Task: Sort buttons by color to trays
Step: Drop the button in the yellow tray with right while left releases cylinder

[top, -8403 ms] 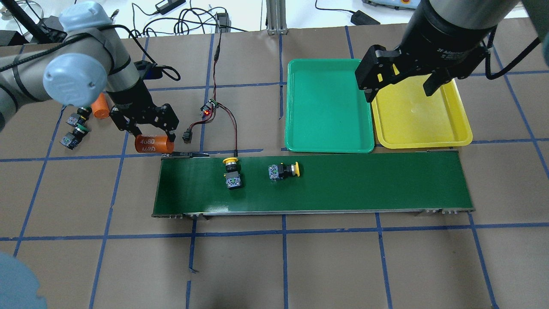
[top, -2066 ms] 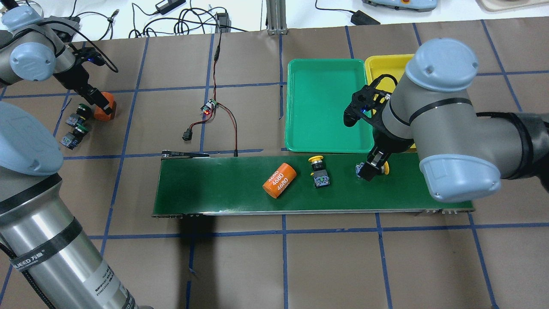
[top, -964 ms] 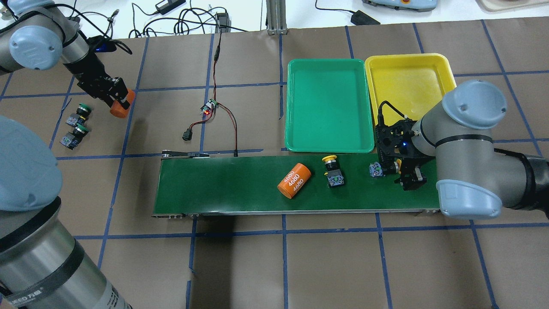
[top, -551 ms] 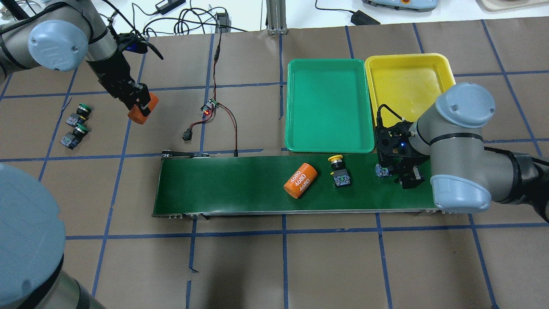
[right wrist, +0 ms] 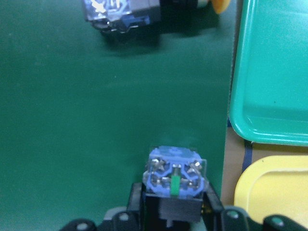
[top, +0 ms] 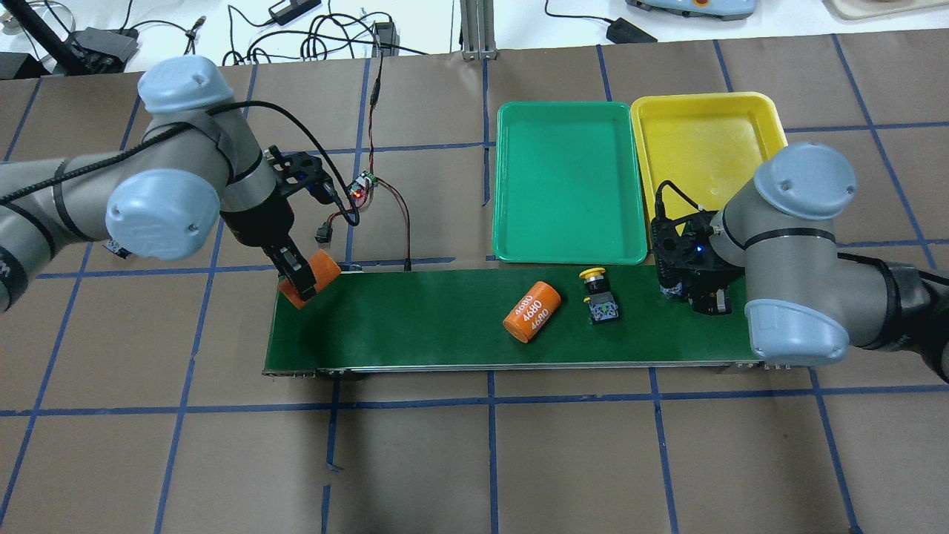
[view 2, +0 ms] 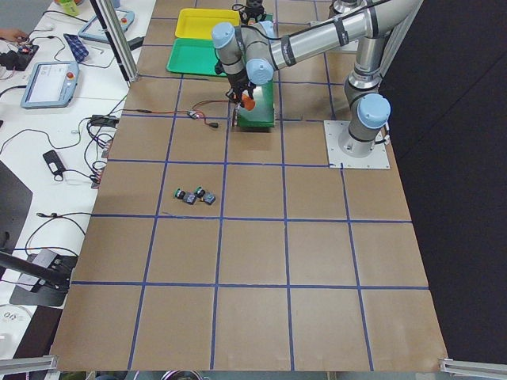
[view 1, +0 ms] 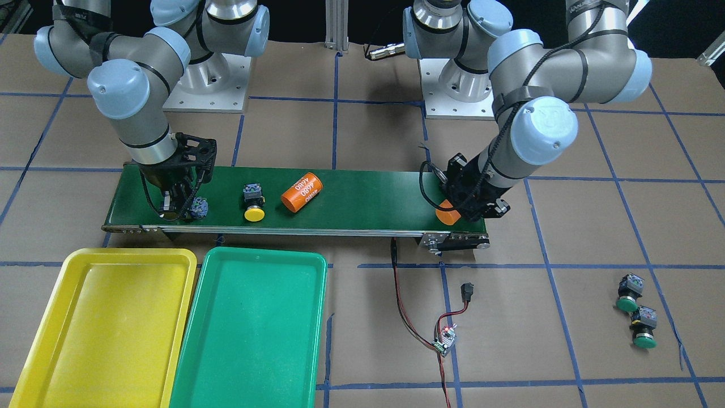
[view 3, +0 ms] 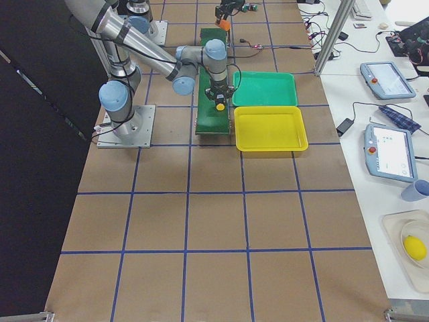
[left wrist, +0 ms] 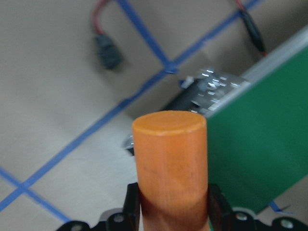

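1. Yellow-capped push-button with a black body and grey rear block (right wrist: 175, 185) sits clamped between the fingers of the right hand (top: 695, 295). It is at the right end of the long dark-green conveyor belt (top: 415, 326). Whether it has cleared the belt I cannot tell.
2. To do this step well, I judge the right hand should rise straight up, high enough to pass the tray rim, with a firm squeeze on the body. It should let go only when low over the floor of the shallow yellow plastic tray (top: 704, 141), so the button does not bounce or roll.
3. That yellow tray lies just behind the right hand, touching or nearly touching the shallow green plastic tray (top: 567, 185) beside it.
4. A second yellow-capped push-button (top: 597, 297) lies on the belt near the right hand. It is between that hand and an orange cylinder marked 4680 (top: 531, 321).
5. At the belt's left end, the left hand (top: 304, 276) is closed on another orange cylinder (left wrist: 169, 163).
6. Two green-capped push-buttons (view 1: 627, 294) lie on the brown tabletop (view 1: 566, 351), well apart from both hands.
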`<action>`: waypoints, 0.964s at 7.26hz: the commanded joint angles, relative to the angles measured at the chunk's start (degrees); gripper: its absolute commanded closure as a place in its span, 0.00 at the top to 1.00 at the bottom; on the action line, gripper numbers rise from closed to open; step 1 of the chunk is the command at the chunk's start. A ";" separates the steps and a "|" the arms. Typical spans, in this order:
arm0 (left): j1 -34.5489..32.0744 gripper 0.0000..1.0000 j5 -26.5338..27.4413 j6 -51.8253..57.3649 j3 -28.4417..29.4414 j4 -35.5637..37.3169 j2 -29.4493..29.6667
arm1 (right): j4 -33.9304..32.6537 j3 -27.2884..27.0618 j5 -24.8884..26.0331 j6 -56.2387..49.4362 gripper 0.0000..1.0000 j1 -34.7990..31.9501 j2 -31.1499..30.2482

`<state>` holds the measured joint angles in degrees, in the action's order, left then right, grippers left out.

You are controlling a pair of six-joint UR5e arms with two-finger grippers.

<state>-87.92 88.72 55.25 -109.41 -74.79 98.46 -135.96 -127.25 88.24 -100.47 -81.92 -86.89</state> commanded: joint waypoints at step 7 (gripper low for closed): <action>8.12 1.00 0.31 -7.22 -2.32 7.49 -3.47 | 1.05 24.48 0.02 -2.08 0.69 7.91 19.19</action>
<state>-86.73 88.96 51.35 -114.04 -64.55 93.47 -135.24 -106.54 89.23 -100.83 -75.54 -71.47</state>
